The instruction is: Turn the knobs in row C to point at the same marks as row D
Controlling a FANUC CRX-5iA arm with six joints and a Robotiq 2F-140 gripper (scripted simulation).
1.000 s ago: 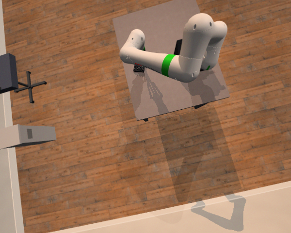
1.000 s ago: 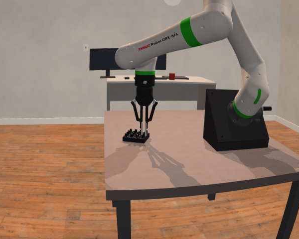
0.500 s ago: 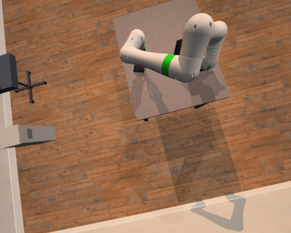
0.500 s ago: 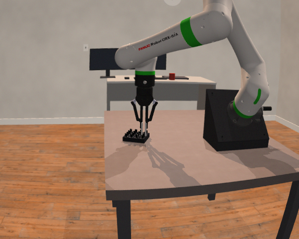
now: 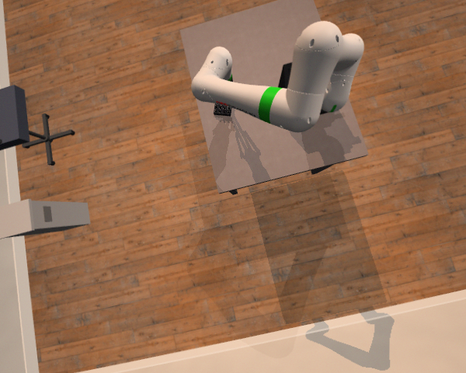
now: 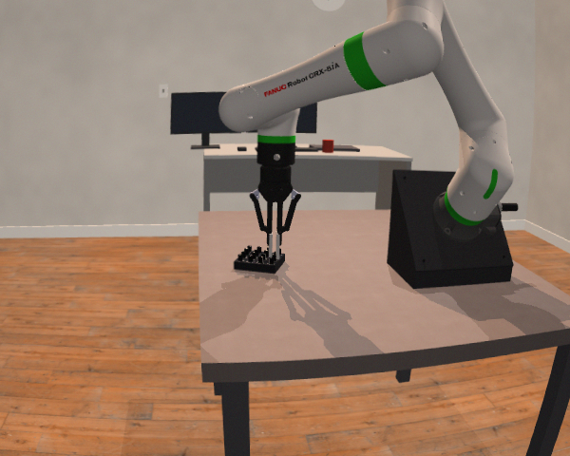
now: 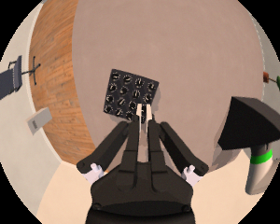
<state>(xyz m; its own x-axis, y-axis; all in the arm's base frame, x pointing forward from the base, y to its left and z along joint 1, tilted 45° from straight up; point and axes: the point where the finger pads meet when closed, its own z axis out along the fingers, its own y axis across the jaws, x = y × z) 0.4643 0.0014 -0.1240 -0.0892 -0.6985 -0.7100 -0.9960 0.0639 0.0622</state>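
Background: wood floor [image 5: 124, 241] [image 6: 88, 318] [image 7: 51, 61] left of the desk [image 5: 249, 43] [image 6: 294, 313] [image 7: 177, 51]; dark monitor [image 6: 194, 112] beyond.
Knob box: near desk's left side in exterior view [image 5: 222, 114] [image 6: 256, 267] [image 7: 131, 86], flat, knobs up, probably so each can be reached from above.
Pincer: points down at the box's right-hand side [image 6: 275, 256] [image 7: 144, 106], fingers close together, narrow gap; can't tell if a knob is pinched.
Why there: likely lined up over one knob, fingers kept narrow to spare neighbors.
Arm: reaches over from the right [image 5: 241, 94] [image 6: 305, 83].
Black stand: right, carries the arm [image 5: 284, 76] [image 6: 423, 255] [image 7: 247, 121].
Wrist view only: four-by-four knob layout with white marks; names unreadable.
Exterior only: fingertips' low height at the knobs.
Top view: arm hides pincer and part of box.
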